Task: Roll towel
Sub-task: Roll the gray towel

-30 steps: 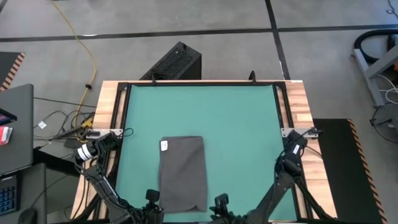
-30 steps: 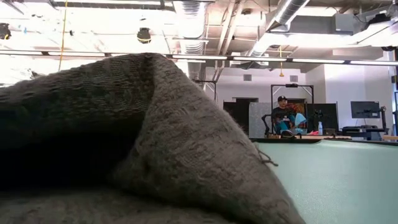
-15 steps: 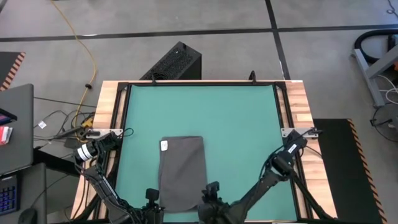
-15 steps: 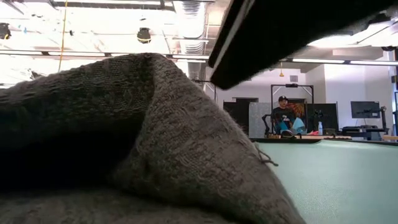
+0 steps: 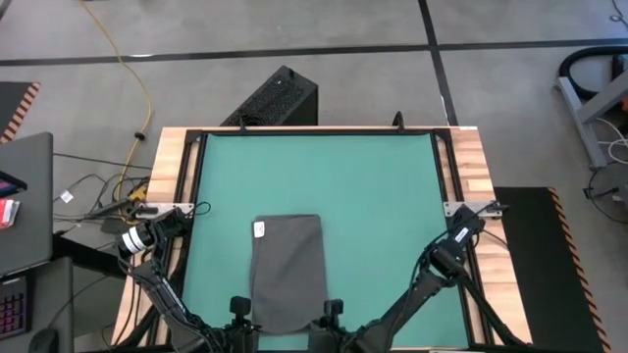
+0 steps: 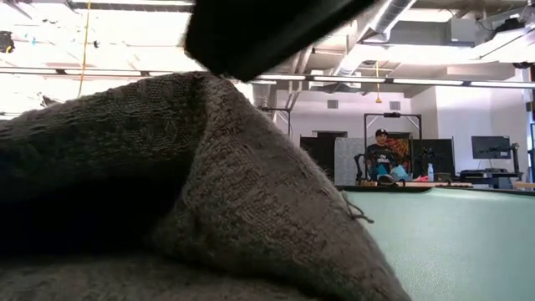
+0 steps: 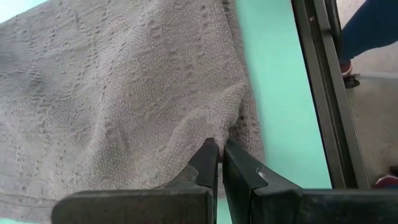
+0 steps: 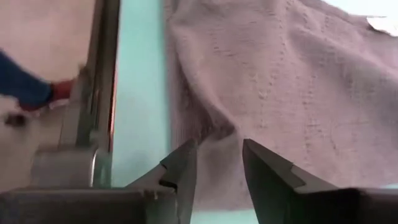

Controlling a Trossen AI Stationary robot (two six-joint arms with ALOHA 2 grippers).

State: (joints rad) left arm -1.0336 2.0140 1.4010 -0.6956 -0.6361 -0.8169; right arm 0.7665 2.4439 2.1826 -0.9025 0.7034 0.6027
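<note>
While our left gripper [image 7: 220, 149] stays pinched on the towel [image 5: 288, 271] at the table's [image 5: 373, 186] near edge, our right gripper [image 8: 217, 155] has moved in, fingers apart, ready to grab its corner.

- Towel [image 5: 287, 272]: dark grey, soft knit weave, spread flat as an upright rectangle.
- Lies on the green table, near edge, left of centre.
- Small white label [image 5: 259, 229] at far-left corner.
- Near edge bunched, raised in a fold [image 6: 209, 167].
</note>
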